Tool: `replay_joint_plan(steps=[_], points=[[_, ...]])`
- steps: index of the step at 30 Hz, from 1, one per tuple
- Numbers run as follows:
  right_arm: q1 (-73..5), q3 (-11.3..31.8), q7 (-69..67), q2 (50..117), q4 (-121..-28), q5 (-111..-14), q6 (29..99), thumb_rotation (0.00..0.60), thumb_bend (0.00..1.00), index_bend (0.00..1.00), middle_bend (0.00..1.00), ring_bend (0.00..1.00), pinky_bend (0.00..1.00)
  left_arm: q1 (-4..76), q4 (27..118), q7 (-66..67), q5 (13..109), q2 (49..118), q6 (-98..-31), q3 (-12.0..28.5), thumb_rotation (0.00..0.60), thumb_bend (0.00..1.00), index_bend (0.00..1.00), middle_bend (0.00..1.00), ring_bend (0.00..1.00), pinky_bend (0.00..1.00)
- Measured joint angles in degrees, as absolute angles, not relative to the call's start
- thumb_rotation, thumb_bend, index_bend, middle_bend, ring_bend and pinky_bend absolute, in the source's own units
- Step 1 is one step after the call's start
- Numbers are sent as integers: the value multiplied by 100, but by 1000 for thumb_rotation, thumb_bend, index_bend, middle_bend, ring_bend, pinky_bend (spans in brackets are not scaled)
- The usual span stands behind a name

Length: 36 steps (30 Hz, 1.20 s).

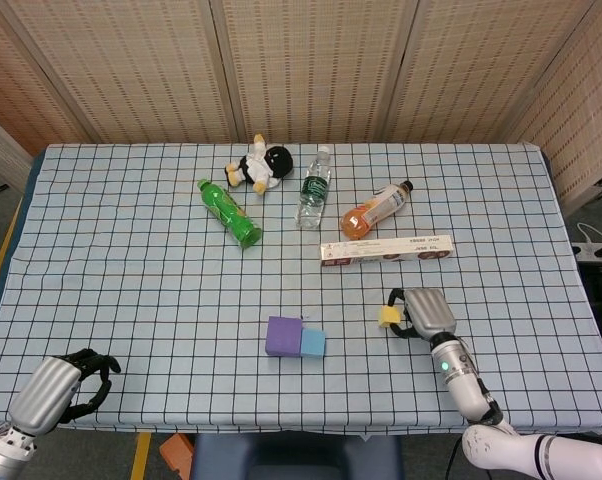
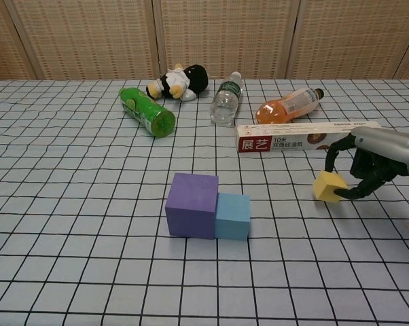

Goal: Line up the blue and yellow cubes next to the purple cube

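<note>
The purple cube (image 1: 283, 335) (image 2: 191, 204) sits near the table's front middle. The smaller blue cube (image 1: 313, 343) (image 2: 232, 215) touches its right side. Further right, the small yellow cube (image 1: 389, 317) (image 2: 329, 187) is tilted, with my right hand (image 1: 427, 312) (image 2: 369, 163) pinching it from the right between its dark fingers. My left hand (image 1: 61, 385) rests at the front left corner, holding nothing, and shows only in the head view.
Toward the back lie a green bottle (image 1: 230, 213), a plush penguin (image 1: 261, 165), a clear water bottle (image 1: 315, 187) and an orange drink bottle (image 1: 375, 209). A long flat box (image 1: 385, 249) lies just behind my right hand.
</note>
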State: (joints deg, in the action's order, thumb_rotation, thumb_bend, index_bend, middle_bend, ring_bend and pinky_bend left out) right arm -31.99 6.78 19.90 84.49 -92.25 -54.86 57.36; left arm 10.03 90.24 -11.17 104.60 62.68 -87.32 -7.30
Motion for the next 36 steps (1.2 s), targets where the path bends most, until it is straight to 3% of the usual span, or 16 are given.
replay_joint_plan(steps=[7, 36], points=[[-3365, 726, 1764, 8355, -9670, -5608, 5381, 600, 226, 496, 1000, 876, 1000, 1001, 9027, -1124, 10463, 6266, -8742, -729, 600, 483, 466, 569, 450, 657], [-3775, 592, 1654, 8843, -9503, -5358, 4967, 600, 234, 497, 1000, 877, 1000, 1002, 8995, -1215, 10454, 6258, -8774, -717, 600, 484, 467, 571, 451, 658]])
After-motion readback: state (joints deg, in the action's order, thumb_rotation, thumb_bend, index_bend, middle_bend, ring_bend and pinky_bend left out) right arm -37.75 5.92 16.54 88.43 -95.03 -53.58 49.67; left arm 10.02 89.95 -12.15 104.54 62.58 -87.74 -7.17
